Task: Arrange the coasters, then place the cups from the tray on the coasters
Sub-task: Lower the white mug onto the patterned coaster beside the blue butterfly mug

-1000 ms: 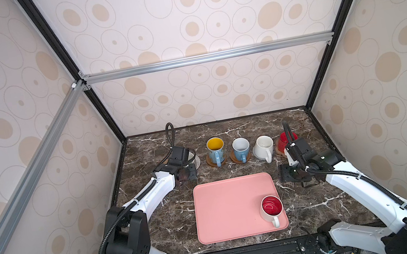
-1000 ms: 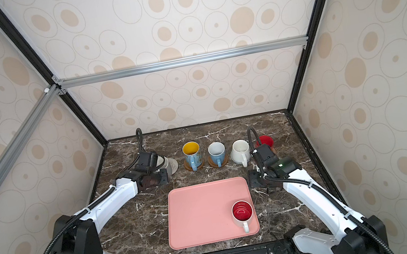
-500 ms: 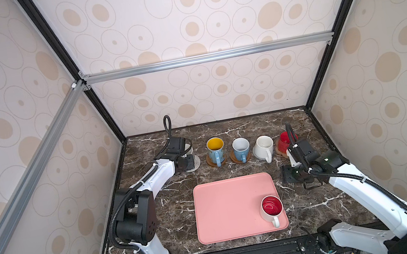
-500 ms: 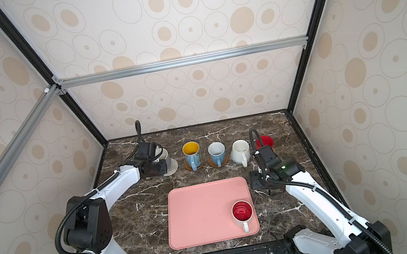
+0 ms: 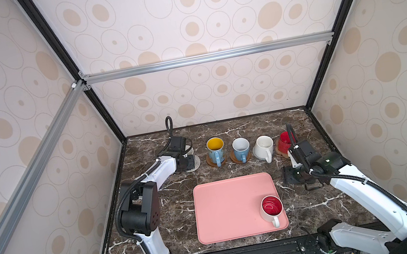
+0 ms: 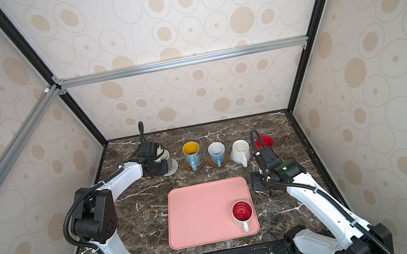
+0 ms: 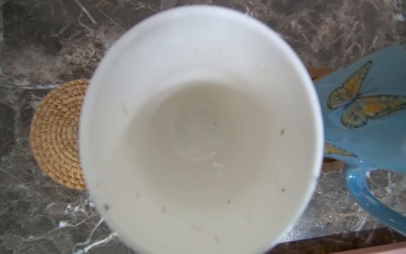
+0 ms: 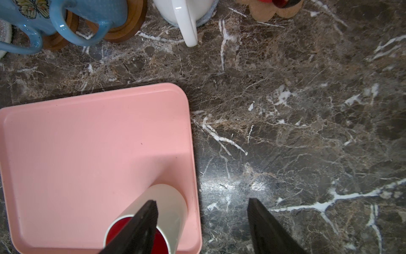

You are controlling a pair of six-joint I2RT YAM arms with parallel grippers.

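My left gripper is shut on the grey cup at the back left, over the cream coaster. That cup's white inside fills the left wrist view and hides the fingers. The tan rattan coaster lies bare beside it. A white cup with red inside stands in the near right corner of the pink tray. My right gripper hangs open over the marble just right of the tray, apart from that cup.
Along the back stand a butterfly-patterned blue cup and a light blue cup on brown discs, a white cup on a grey-blue mat and a red cup on the paw coaster. Walls enclose the marble table.
My left gripper has carried the grey cup a little toward the back wall, and the left arm has folded in. The right gripper has drifted slightly toward the front.
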